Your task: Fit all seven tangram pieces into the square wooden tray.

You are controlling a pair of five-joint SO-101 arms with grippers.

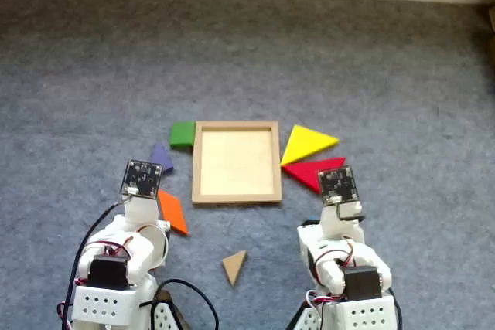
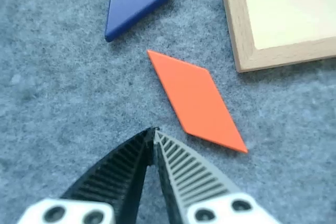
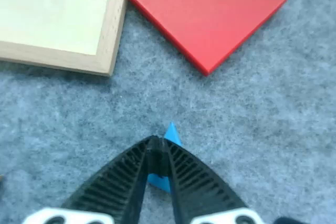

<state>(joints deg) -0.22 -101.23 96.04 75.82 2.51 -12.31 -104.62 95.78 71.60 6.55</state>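
**Tray empty, both grippers closed over the grey mat**

Square wooden tray [image 1: 236, 124] lies flat near the middle of the grey mat [image 1: 348, 59]. No piece inside it; its pale floor is bare.

Pieces all lie flat on the mat, outside the tray:
- green piece [image 1: 182, 134] just beside the tray's far left corner
- purple triangle [image 1: 161, 157] off the tray's left side, a little apart
- orange parallelogram [image 1: 172, 211] off the tray's near left corner, toward the mat's near edge
- tan triangle [image 1: 234, 266] well apart from the tray, close to the mat's near edge, between the two arm bases
- yellow triangle [image 1: 306, 144] at the tray's right side, one corner at the rim
- red triangle [image 1: 313, 171] just nearer than the yellow one, also beside the right rim
- light blue piece [image 3: 170, 134] lies under the right arm; only a tip and a sliver are visible

Left gripper [image 2: 154, 132]: jaws closed tip to tip and holding nothing. It sits low over bare mat just short of the orange parallelogram's long edge, apart from it.

Right gripper [image 3: 156, 140]: jaws closed, tips together. The blue piece shows behind and between the fingers [image 3: 186, 174]. Cannot tell whether they touch it. The red triangle lies beyond, well clear.
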